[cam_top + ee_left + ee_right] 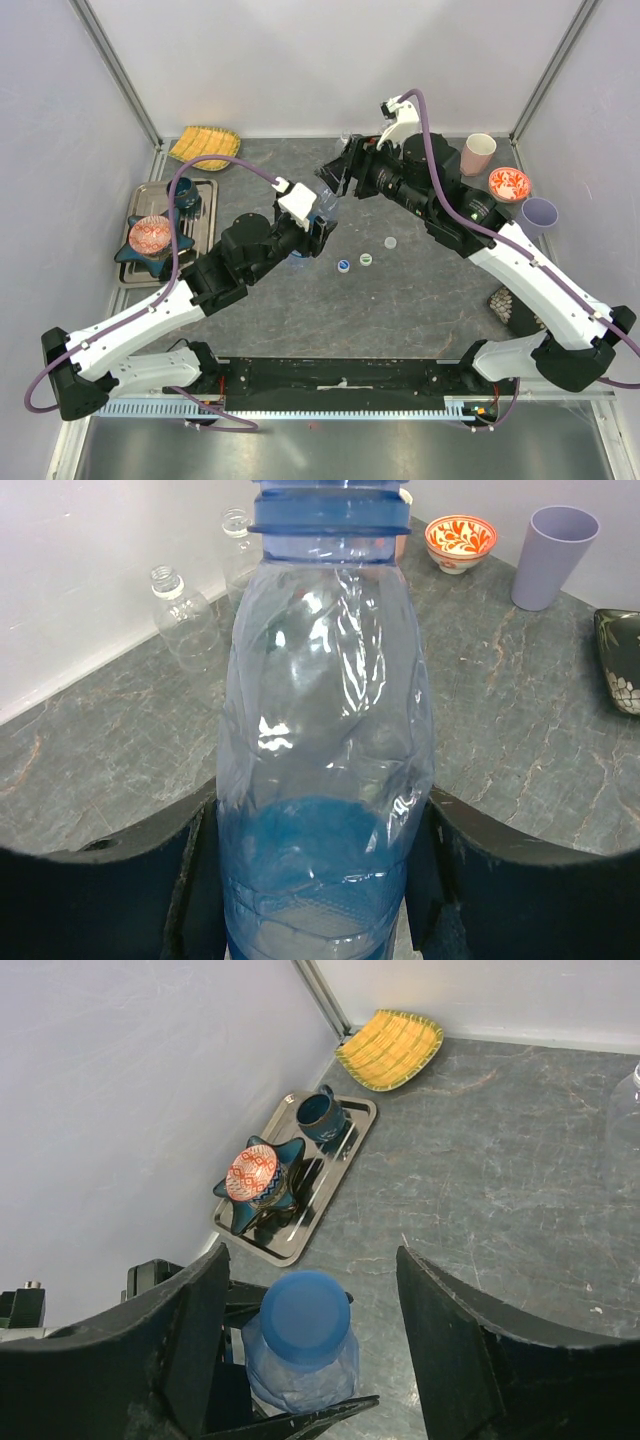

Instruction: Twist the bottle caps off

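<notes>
My left gripper (310, 238) is shut on the blue-tinted bottle (325, 780) and holds it tilted off the table; in the top view the bottle (300, 262) shows under the gripper. Its blue cap (305, 1317) is on the neck. My right gripper (315, 1305) is open, with a jaw on either side of the blue cap and a gap on both sides. Three loose caps lie on the table: white-and-blue (343, 264), white-and-green (366, 259), plain white (390, 242). Two clear capless bottles (185, 620) (240, 545) stand by the back wall. The green-label bottle is out of view.
A metal tray (200, 190) at the left holds a blue mug (187, 192) and a star dish with a red bowl (152, 236). A yellow woven plate (205, 146) lies at the back left. A pink cup (478, 153), a red bowl (509, 183) and a purple cup (540, 213) stand at the right.
</notes>
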